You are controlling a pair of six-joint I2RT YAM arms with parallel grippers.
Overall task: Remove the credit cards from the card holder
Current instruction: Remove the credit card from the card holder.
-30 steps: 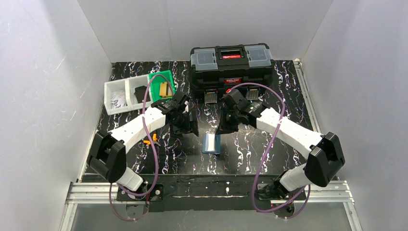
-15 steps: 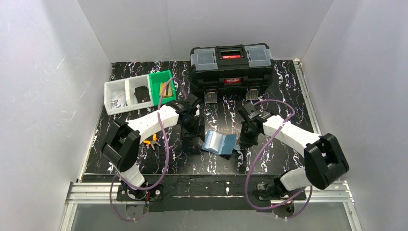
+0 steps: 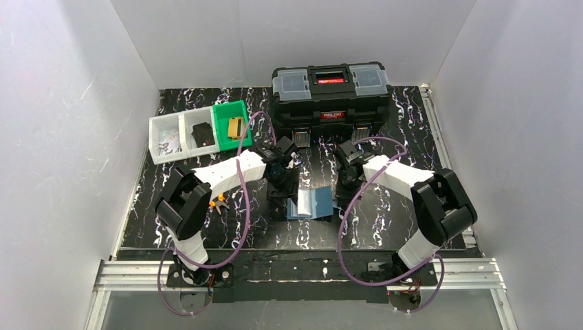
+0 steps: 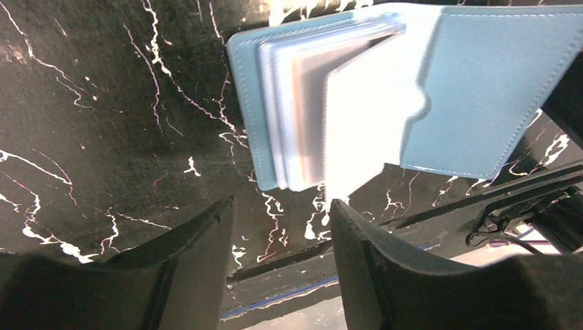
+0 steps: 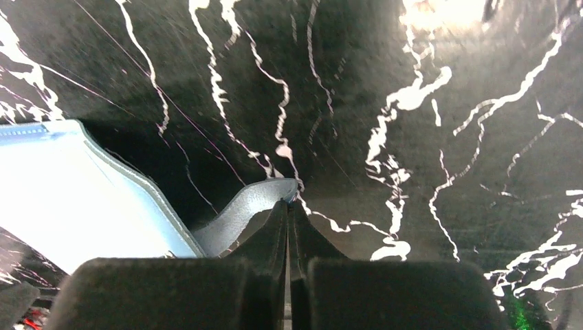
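Top view: one card holder (image 3: 313,204) is lying open on the worktop (image 3: 381,223), between the left pincer (image 3: 282,188) and the right pincer (image 3: 343,183). One black toolbox (image 3: 328,93) and three bins (image 3: 196,129) are sitting behind.

Left wrist: the pincer is hanging half open with nothing in it, just beside the fanned sleeves (image 4: 295,117). Can't count the credit cards.

Right wrist: the pincer is squeezing tight on one corner flap of the holder.

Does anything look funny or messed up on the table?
Only the card holder: it sits half open, one cover tilted up where the right gripper pinches its edge, inner sleeves fanned out. Nothing looks spilled.
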